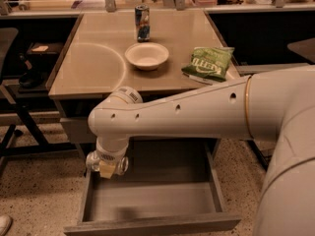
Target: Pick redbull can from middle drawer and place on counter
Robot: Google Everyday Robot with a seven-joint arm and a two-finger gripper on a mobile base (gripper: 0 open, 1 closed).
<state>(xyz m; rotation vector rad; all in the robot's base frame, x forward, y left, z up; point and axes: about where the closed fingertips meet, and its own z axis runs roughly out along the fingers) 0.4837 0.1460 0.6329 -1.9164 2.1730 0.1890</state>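
My pincer (107, 165) hangs over the left wall of the open middle drawer (162, 203), just under the counter's front edge. It seems pressed onto the redbull can (109, 170), though the small silvery lump between the pads is hard to read. The drawer's grey floor lies below the can. My white arm (177, 114) crosses in front of the counter (93, 68), where a white bowl (146, 56), a tall blue can (142, 22) and a green chip bag (208, 63) sit.

one camera, high | looks down past arm (197, 113) | counter (96, 70) far, middle drawer (162, 201) near | gripper (107, 167) over drawer's left
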